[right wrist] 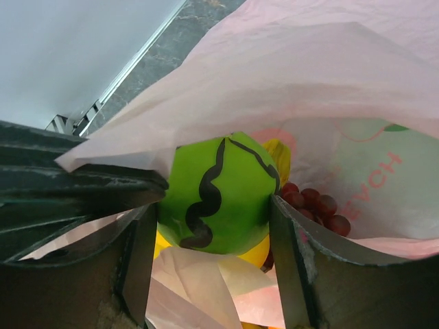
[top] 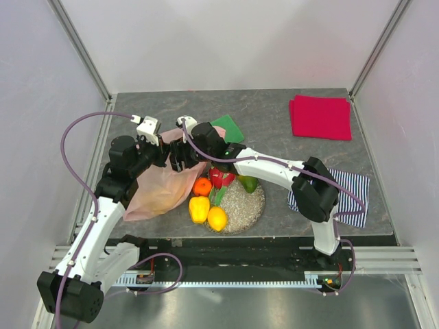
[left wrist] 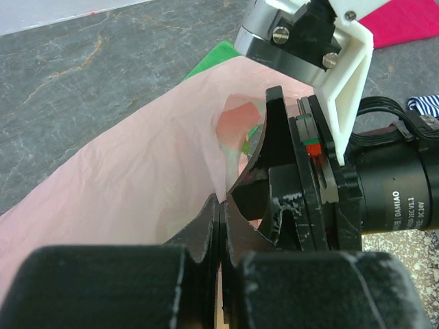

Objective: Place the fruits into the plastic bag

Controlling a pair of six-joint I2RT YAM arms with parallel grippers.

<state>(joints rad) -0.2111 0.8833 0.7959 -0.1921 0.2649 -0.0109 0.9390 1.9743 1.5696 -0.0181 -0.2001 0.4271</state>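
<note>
We are partway through the loading step. Our right gripper [right wrist: 212, 209] is down in the mouth of the bag [right wrist: 309, 75], its jaws opening around a green striped fruit [right wrist: 219, 178]. That fruit hangs just above the grapes [right wrist: 312, 205] and a yellow banana [right wrist: 280, 154], which already lie inside. Our left gripper [left wrist: 219, 233] has its fingers pressed together on the bag's edge, pinching the thin film so the mouth is lifted open beside the right gripper. On the plate [top: 252, 205], just right of the bag, we count five pieces not yet packed: an orange fruit [top: 202, 186], a red piece [top: 219, 177], a green piece [top: 248, 183] and two yellow pieces [top: 199, 209].

Next, we judge, the right jaws should keep spreading to let the green striped fruit drop onto the pile, then lift straight out without snagging the film. The left pinch must hold through that, or the mouth may sag shut. After that, the orange fruit lies nearest the bag.
</note>
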